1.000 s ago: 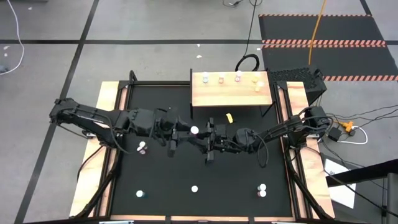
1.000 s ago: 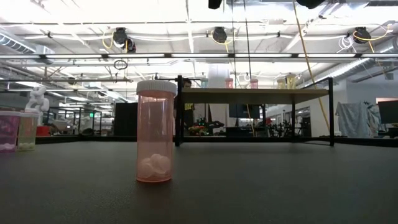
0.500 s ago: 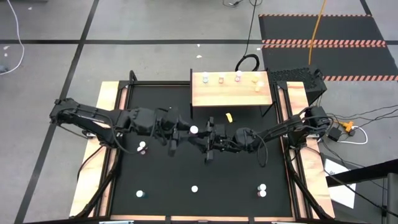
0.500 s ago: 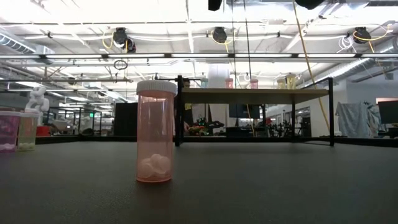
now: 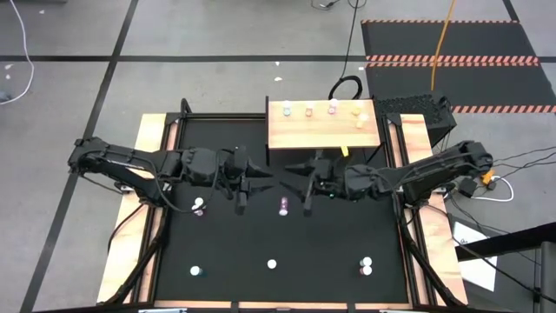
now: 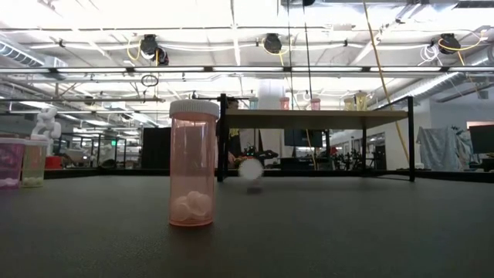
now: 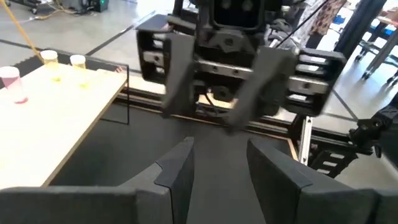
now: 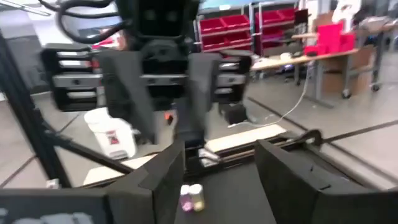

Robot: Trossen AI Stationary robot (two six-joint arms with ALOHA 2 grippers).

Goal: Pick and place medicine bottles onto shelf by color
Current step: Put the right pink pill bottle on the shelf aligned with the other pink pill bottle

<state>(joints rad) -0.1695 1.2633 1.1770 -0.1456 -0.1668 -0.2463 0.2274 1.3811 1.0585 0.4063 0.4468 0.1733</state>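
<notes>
Pink-purple medicine bottle [image 5: 283, 207] lies toppled between left gripper [image 5: 253, 183] and right gripper [image 5: 298, 183] — both spread, empty. Light, rigid, rolls easily — grasp mid-body.

Five white-capped medicine bottles [image 5: 308, 110] stand on the light-wood shelf [image 5: 295, 132] — six more stand on the black table, a pink one [image 6: 192, 164] upright nearest the low camera.

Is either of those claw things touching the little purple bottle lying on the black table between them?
Apart. In the high view, bare table separates the purple bottle from the left gripper and the right gripper.
</notes>
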